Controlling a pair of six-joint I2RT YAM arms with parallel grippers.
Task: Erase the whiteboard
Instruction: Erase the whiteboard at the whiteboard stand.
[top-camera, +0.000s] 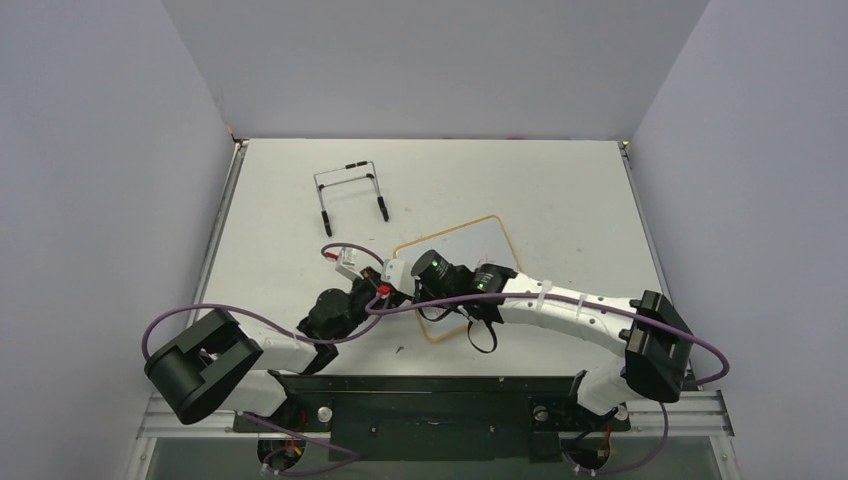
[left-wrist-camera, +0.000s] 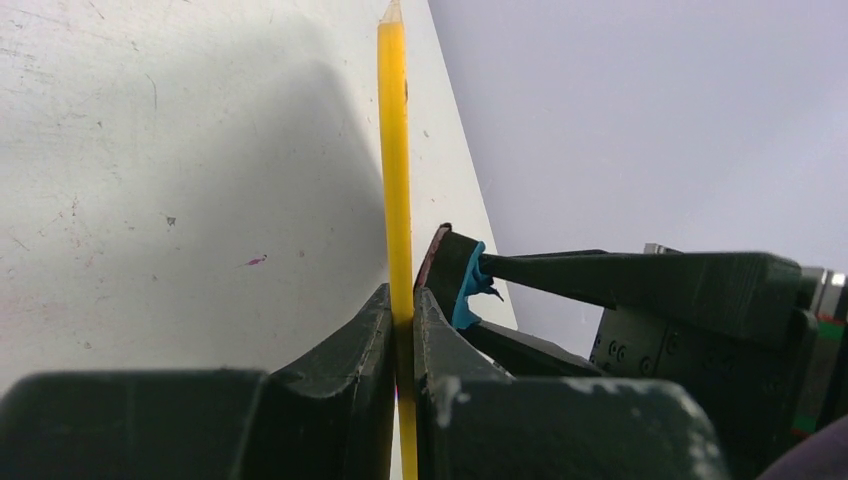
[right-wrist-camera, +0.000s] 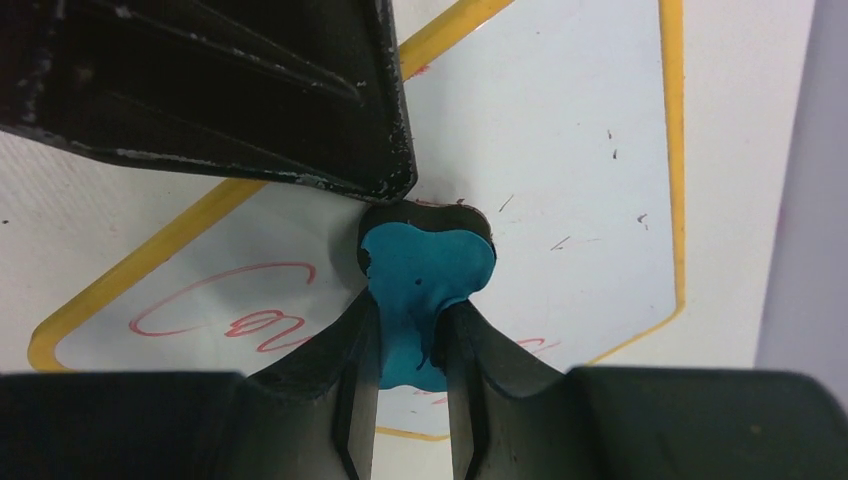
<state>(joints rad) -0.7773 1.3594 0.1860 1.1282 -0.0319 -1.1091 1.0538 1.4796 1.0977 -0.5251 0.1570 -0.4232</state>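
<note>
The whiteboard (top-camera: 470, 245), white with a tan frame, is held up in front of the arms. Red handwriting (right-wrist-camera: 240, 315) shows on it in the right wrist view (right-wrist-camera: 570, 140). My left gripper (top-camera: 388, 285) is shut on the board's left frame edge; the yellow edge (left-wrist-camera: 393, 150) runs up from between its jaws (left-wrist-camera: 402, 305). My right gripper (top-camera: 425, 275) is shut on the small blue eraser (right-wrist-camera: 425, 265), its dark pad against the board beside the left finger (right-wrist-camera: 250, 90). The eraser also shows in the left wrist view (left-wrist-camera: 466, 290).
A silver wire easel stand (top-camera: 350, 190) lies on the table behind the board, to the left. Grey walls close the table at the back and both sides. Purple cables (top-camera: 200, 312) loop round the left arm's base.
</note>
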